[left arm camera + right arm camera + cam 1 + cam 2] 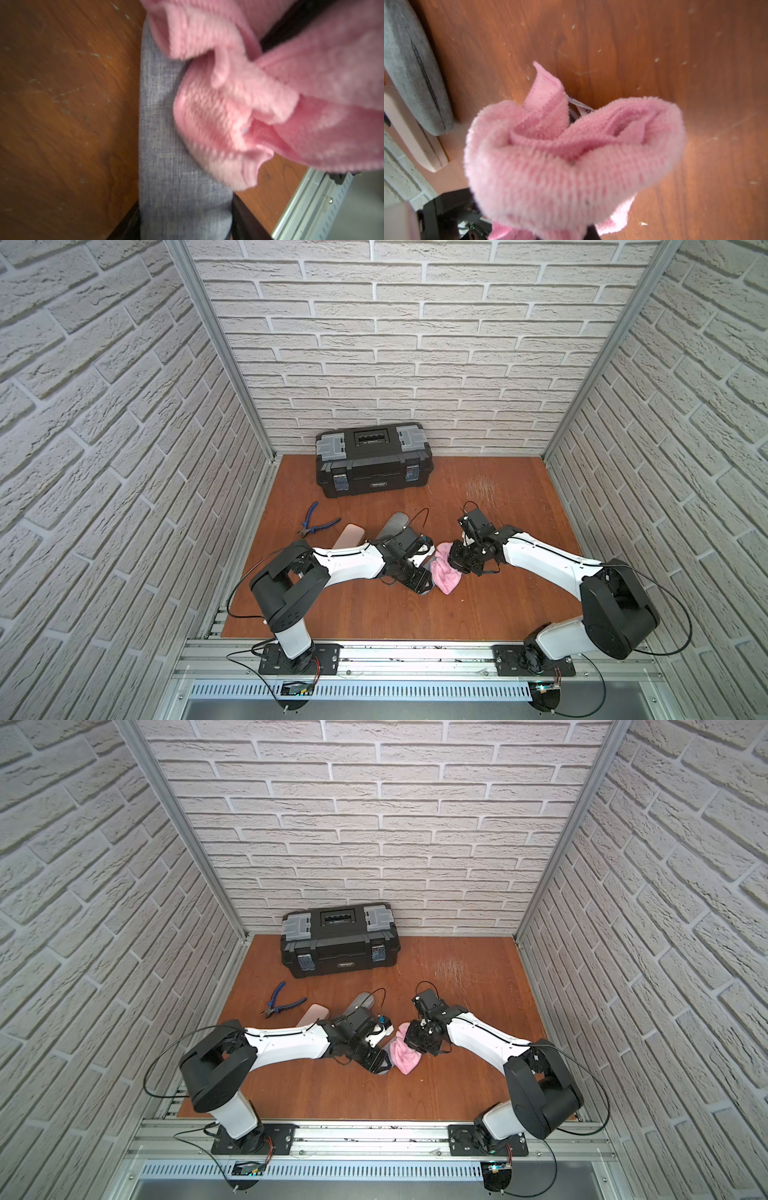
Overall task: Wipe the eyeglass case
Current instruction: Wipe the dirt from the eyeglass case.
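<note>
The eyeglass case point(182, 145) is a grey-blue fabric case, held at one end between the dark fingers point(243, 216) of my left gripper point(185, 220), which is shut on it. In both top views only slivers of the case point(424, 592) point(381, 1072) show beside the left gripper point(422, 583) point(376, 1061). A fluffy pink cloth point(444, 574) point(405, 1057) point(571, 155) is bunched in my right gripper point(456, 562) point(415, 1038), which is shut on it. The cloth point(239, 104) lies on the far part of the case. The cloth hides the right fingers.
A black toolbox point(372, 458) stands at the back wall. Blue-handled pliers point(318, 522) lie on the wooden table to the left. A second grey case point(395, 524) point(415, 72) and a pale pink case point(351, 536) point(415, 135) lie behind the left arm.
</note>
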Robot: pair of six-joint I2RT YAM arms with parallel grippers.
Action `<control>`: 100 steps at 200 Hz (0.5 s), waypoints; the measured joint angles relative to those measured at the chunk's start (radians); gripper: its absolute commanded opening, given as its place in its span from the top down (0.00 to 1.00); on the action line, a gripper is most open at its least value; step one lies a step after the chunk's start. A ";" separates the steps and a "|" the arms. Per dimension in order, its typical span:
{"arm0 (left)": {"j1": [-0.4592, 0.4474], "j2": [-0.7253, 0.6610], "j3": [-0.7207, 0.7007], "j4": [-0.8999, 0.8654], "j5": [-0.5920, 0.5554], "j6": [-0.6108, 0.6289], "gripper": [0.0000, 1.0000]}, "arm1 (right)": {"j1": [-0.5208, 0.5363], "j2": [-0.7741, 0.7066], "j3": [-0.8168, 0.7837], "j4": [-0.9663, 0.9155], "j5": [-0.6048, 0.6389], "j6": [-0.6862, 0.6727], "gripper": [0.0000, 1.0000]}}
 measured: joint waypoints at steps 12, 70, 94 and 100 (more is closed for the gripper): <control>0.007 0.005 0.000 0.015 0.000 -0.011 0.85 | 0.020 -0.003 0.000 0.001 -0.022 0.011 0.97; 0.057 0.013 -0.029 0.107 0.058 -0.079 0.85 | 0.074 -0.030 0.008 0.011 -0.109 0.044 0.97; 0.095 0.013 -0.053 0.166 0.137 -0.116 0.85 | 0.000 -0.032 0.090 -0.100 -0.105 -0.074 0.98; 0.105 0.013 -0.060 0.181 0.162 -0.127 0.86 | -0.030 -0.032 0.113 -0.129 -0.092 -0.118 0.98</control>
